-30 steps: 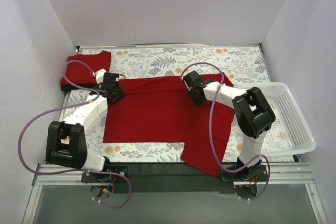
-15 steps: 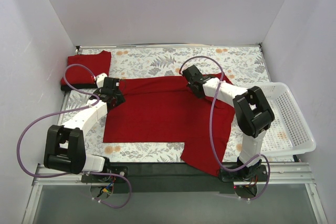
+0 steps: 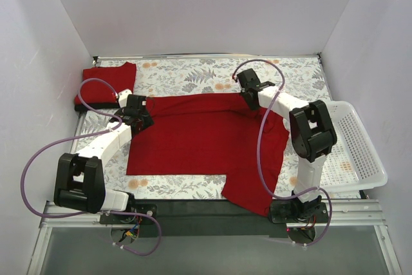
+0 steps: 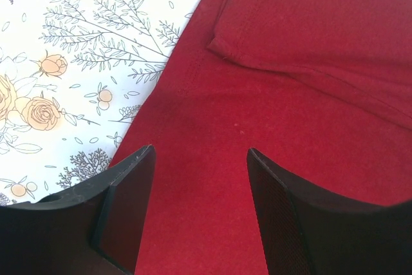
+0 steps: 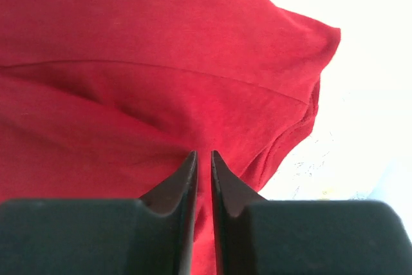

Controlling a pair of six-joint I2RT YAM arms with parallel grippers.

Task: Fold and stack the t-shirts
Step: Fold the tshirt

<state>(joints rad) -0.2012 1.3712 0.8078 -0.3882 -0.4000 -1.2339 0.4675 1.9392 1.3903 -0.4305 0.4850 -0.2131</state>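
Looking down from the top camera, I see one red t-shirt (image 3: pixel 193 136) spread flat across the middle of the flower-patterned table (image 3: pixel 193 75). One part of it hangs over the near edge of the table, toward the right arm's base. A second red t-shirt (image 3: pixel 109 82) lies folded in the far left corner, with a dark layer showing under its near edge. I cannot tell what that layer is. The white lattice basket (image 3: pixel 360 152) sits at the right edge of the table, just beside the spread shirt.

My left gripper (image 3: pixel 141 118) is over the far left corner of the spread shirt. Its wrist camera shows the jaws standing well apart with nothing between them (image 4: pixel 199 159). Red cloth (image 4: pixel 290 94) lies below them, a folded-over hem lies just ahead, and the shirt's edge runs against the printed table (image 4: pixel 77 49).

My right gripper (image 3: pixel 246 88) is at the far right corner of the same shirt, near the sleeve. In its wrist view the jaws are almost together, leaving only a thin slit (image 5: pixel 203 156), with the wrinkled red cloth (image 5: pixel 129 94) right at the tips. I cannot tell whether any cloth is pinched there.
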